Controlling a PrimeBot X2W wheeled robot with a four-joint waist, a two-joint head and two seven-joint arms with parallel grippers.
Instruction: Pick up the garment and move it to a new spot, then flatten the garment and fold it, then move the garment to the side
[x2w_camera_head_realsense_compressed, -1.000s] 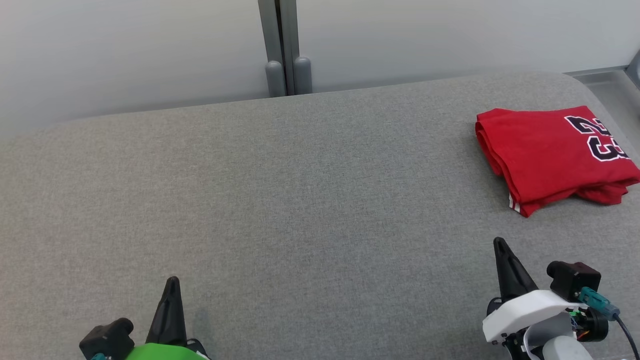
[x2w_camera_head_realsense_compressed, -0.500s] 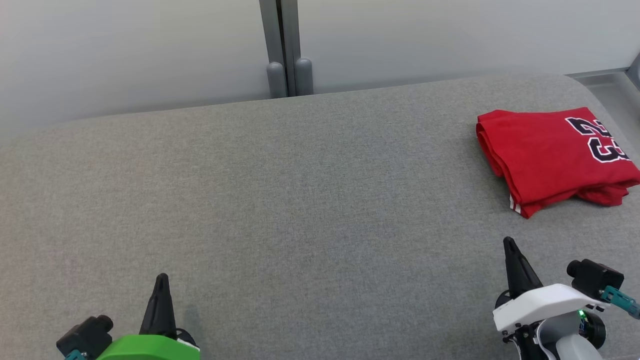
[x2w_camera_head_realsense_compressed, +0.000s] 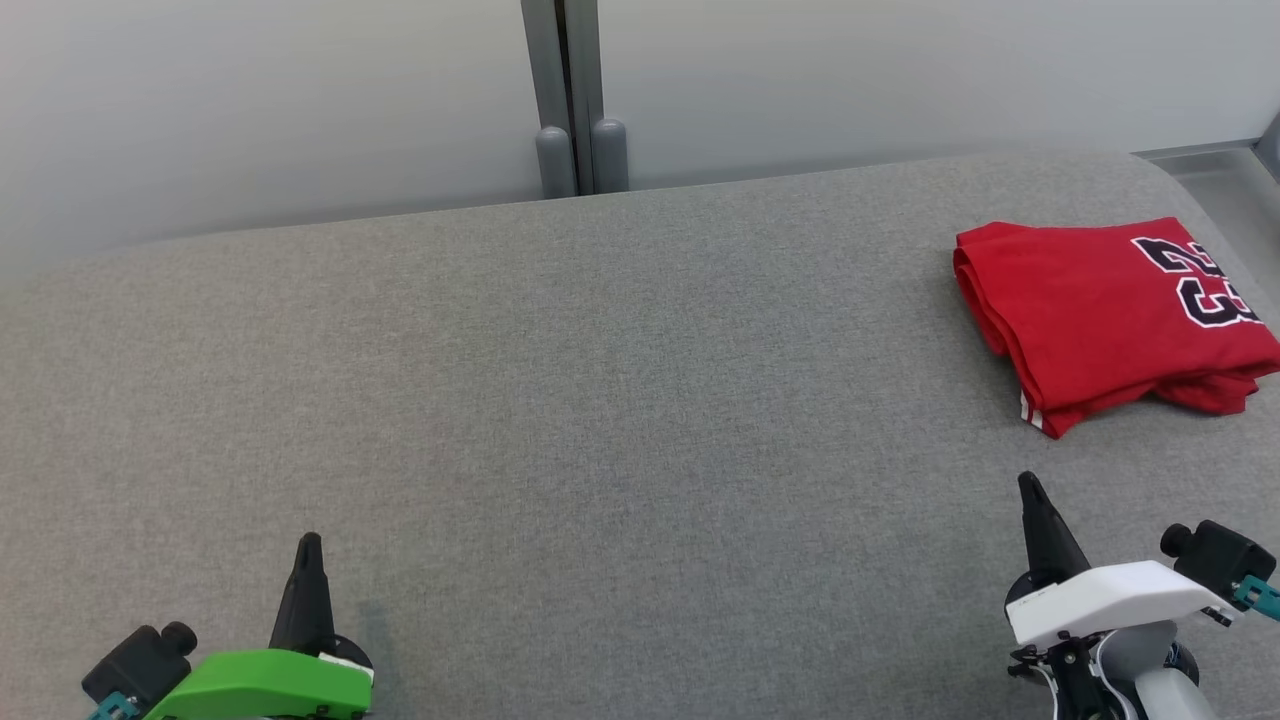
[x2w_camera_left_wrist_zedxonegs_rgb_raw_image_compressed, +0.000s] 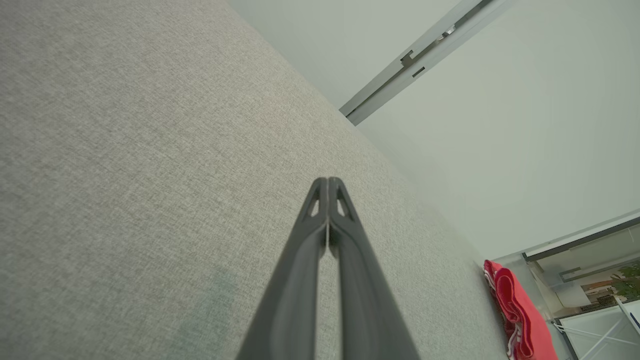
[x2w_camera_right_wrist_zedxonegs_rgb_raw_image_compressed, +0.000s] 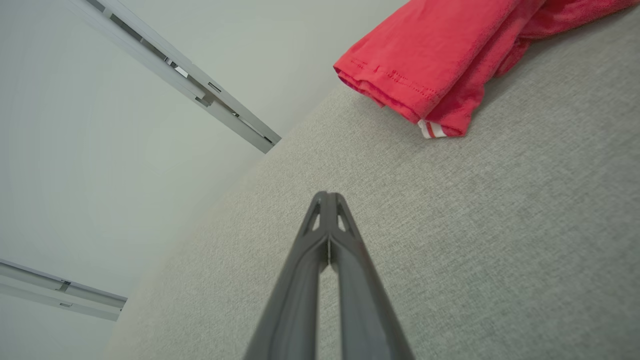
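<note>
At lower left of the head view, left gripper (x2w_camera_head_realsense_compressed: 308, 548): both dark fingers pressed together, tips meeting in one point, nothing between them. The left wrist view agrees: the two fingers touch along their upper length and are empty. Green housing (x2w_camera_head_realsense_compressed: 265, 680) sits behind the fingers. Gripper hangs over bare grey fabric; it is not touching it.

At lower right, right gripper (x2w_camera_head_realsense_compressed: 1032, 490): likewise clenched, fingers meeting at the tip, holding nothing. White housing (x2w_camera_head_realsense_compressed: 1105, 595) sits behind it. Fingers point up the view toward the near corner of the garment (x2w_camera_head_realsense_compressed: 1100, 310), apart from it, with a strip of bare fabric between.

Garment: red, folded into a rough rectangle, lying on the padded grey surface (x2w_camera_head_realsense_compressed: 600, 400) at its far right, close to the right edge. Black number with white outline on the top layer, toward the right side. Folded edge faces left. A white-striped hem shows at the near corner, and a looser layer pokes out along the near right edge. Garment is well apart from the left gripper.

Beyond the surface: pale wall (x2w_camera_head_realsense_compressed: 250, 100) with a grey vertical post (x2w_camera_head_realsense_compressed: 567, 90) near the middle.
</note>
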